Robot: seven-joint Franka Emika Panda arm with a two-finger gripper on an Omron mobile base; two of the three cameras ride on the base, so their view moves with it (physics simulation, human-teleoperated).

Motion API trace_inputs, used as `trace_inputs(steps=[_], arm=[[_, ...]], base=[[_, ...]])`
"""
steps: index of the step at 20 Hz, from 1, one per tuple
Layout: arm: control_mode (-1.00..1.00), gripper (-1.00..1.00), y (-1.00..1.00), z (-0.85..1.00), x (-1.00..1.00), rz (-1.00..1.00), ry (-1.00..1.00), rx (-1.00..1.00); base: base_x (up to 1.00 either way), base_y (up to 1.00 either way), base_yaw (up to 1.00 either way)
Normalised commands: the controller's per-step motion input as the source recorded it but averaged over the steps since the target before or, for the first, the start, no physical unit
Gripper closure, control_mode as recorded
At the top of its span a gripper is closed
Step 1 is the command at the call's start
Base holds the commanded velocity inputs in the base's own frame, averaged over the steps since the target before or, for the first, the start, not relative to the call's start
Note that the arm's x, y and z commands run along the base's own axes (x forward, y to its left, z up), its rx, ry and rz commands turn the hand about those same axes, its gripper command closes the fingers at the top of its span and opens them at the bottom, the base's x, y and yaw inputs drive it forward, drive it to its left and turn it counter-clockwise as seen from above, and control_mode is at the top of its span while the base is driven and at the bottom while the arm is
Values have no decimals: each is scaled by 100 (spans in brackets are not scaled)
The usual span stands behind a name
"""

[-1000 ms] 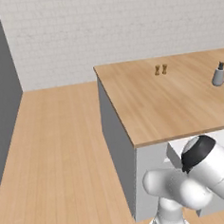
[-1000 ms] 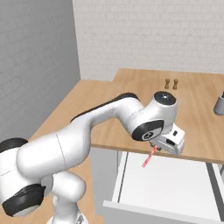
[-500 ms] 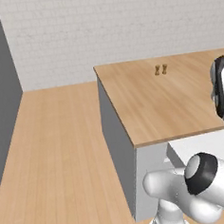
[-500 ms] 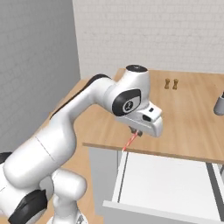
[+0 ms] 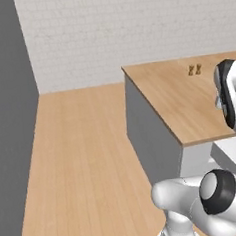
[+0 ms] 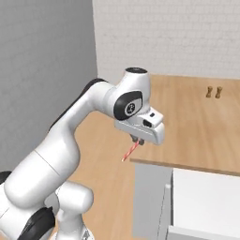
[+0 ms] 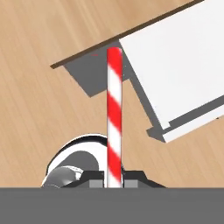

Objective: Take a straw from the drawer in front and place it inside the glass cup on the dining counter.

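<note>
My gripper [image 6: 139,139] is shut on the straw [image 6: 130,153], a thin red-and-white striped tube that hangs slanting down from the fingers. It is in the air just off the left corner of the dining counter [image 6: 197,123], above the floor. In the hand view the straw [image 7: 114,113] runs straight up from between the fingertips of the gripper [image 7: 114,180]. The drawer [image 6: 206,197] stands pulled out below the counter's edge, its white inside bare where I can see it, and it lies to the right in the hand view as the drawer [image 7: 179,61]. The glass cup is out of view.
Two small brown shakers [image 6: 213,92] stand far back on the wooden top; the shakers [image 5: 195,70] also show from the left. The counter's pale grey base [image 5: 151,137] drops to a wooden floor [image 5: 88,162]. A dark grey wall [image 5: 10,123] is at the left.
Both base views have shifted, so the counter sits further right in them. The gripper has risen from over the drawer and swung left past the counter's corner, carrying the straw.
</note>
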Motion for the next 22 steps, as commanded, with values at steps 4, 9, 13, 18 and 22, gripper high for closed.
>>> trace_inputs(steps=[4,9,13,18,22], arm=[[100,100,0,0,0,0,0,0],[100,100,0,0,0,0,0,0],[100,100,0,0,0,0,0,0],[100,100,0,0,0,0,0,0],[100,100,0,0,0,0,0,0]], base=[[23,68,-1],[64,76,-11],[83,65,-42],[93,54,-59],[99,61,-56]])
